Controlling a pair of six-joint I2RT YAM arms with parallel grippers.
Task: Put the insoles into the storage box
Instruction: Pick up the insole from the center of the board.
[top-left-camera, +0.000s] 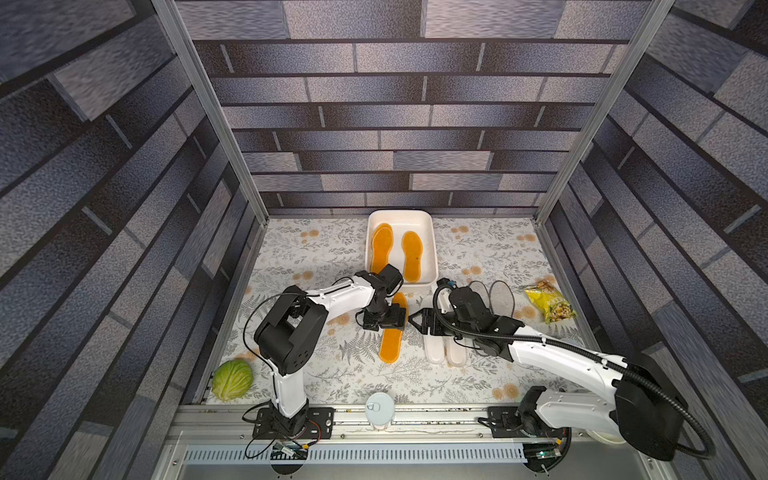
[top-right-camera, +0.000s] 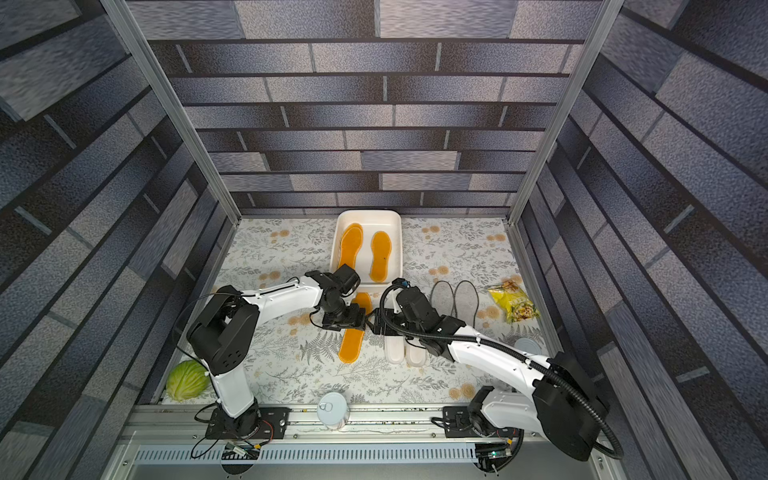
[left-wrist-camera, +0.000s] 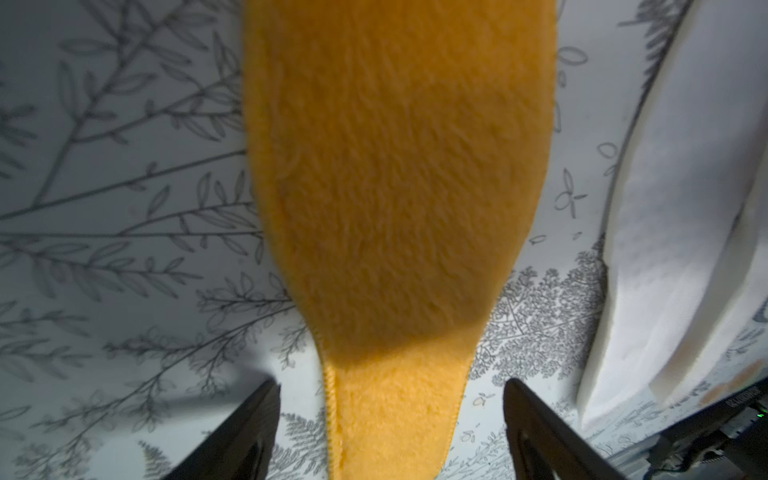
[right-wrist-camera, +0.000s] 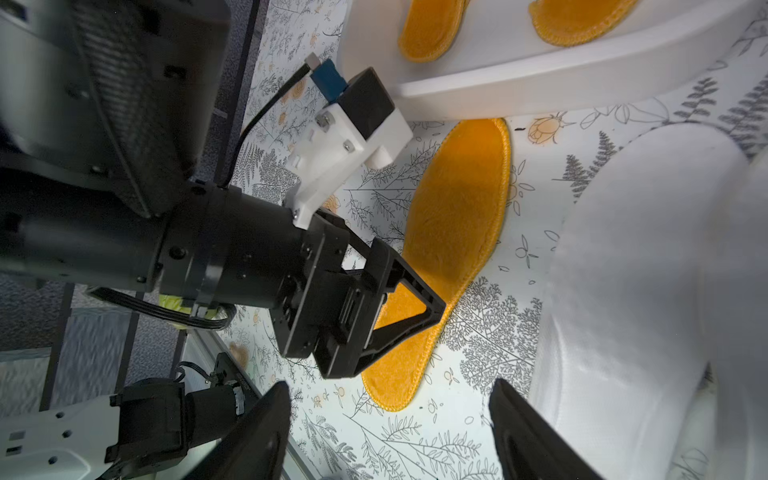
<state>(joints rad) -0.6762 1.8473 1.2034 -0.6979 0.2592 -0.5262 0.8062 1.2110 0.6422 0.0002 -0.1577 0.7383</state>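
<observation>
Lying in storage box (top-left-camera: 433, 249) — three orange insoles (top-left-camera: 381, 249)

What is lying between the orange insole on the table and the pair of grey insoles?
The two white insoles, side by side, lie between the orange insole and the grey insoles. Both top views show this.

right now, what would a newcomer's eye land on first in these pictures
Bright orange stands out: three orange insoles in the white box at the back of the table, and a fourth insole flat just in front of it. The left gripper hangs open over that fourth insole, jaws either side, with the open right gripper facing it. A green cabbage sits at the near left corner.
</observation>
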